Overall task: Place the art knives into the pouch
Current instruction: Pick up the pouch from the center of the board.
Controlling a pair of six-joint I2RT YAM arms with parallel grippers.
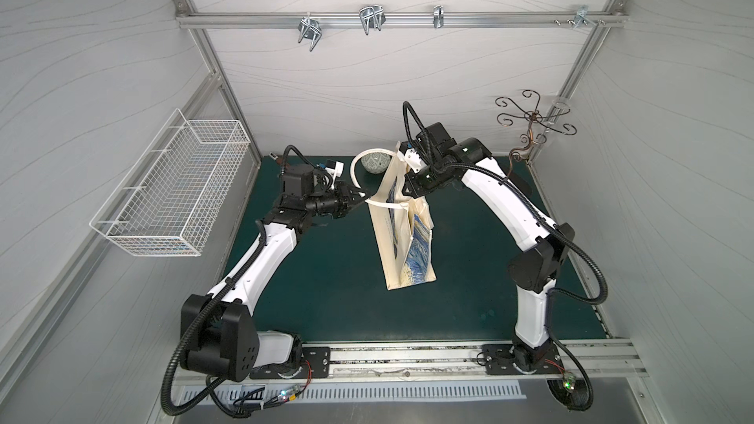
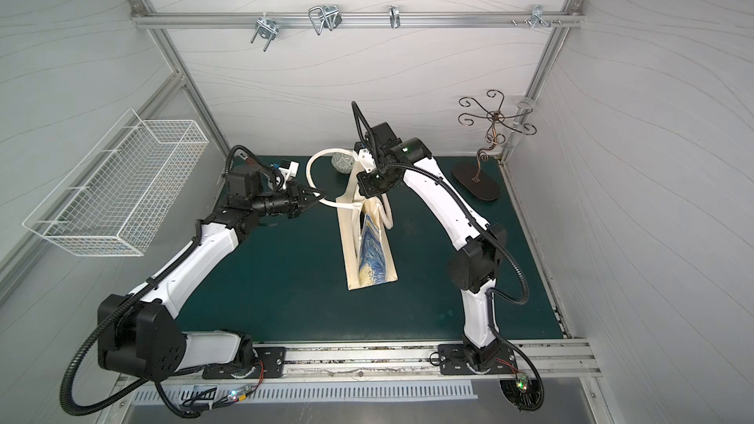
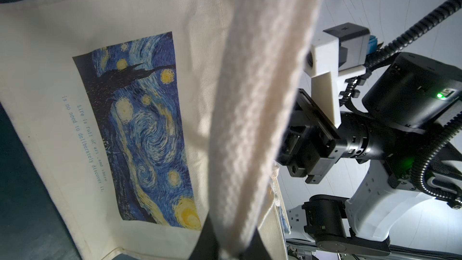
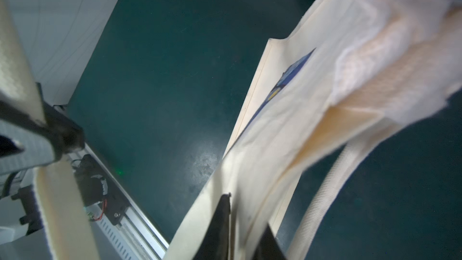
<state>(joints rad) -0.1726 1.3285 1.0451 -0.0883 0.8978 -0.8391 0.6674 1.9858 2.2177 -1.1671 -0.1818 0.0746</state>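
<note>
Holding the pouch (image 1: 385, 246) open is what both arms are doing here; it hangs between them over the middle of the bench (image 1: 326, 299) with its mouth uppermost; whether its lower edge rests on the bench surface cannot be told.

The left pincer (image 1: 361, 196) is clamped on one rope handle (image 1: 354, 171); the pull runs sideways toward the left arm, so the panel on that side is drawn away from the other. The right pincer (image 4: 246, 236) is closed on the cream cloth at the rim of the opposite panel; the right wrist view shows the fabric pinched between its two dark fingers; this grip anchors that side against the left arm's pull. The second handle (image 4: 325, 183) hangs slack beside the pouch. The result is a narrow dark gap between the panels, seen in both top views.

The art knife cannot be identified in any view; neither pincer carries it. Judgement: the mouth is being prepared and insertion has not begun; with both pincers engaged, one must let go to fetch the knife. Risk: soft canvas is likely to sag and close the gap once tension drops.

A patterned ball (image 1: 375, 161) sits on the bench just behind the pouch; it plays no part.
</note>
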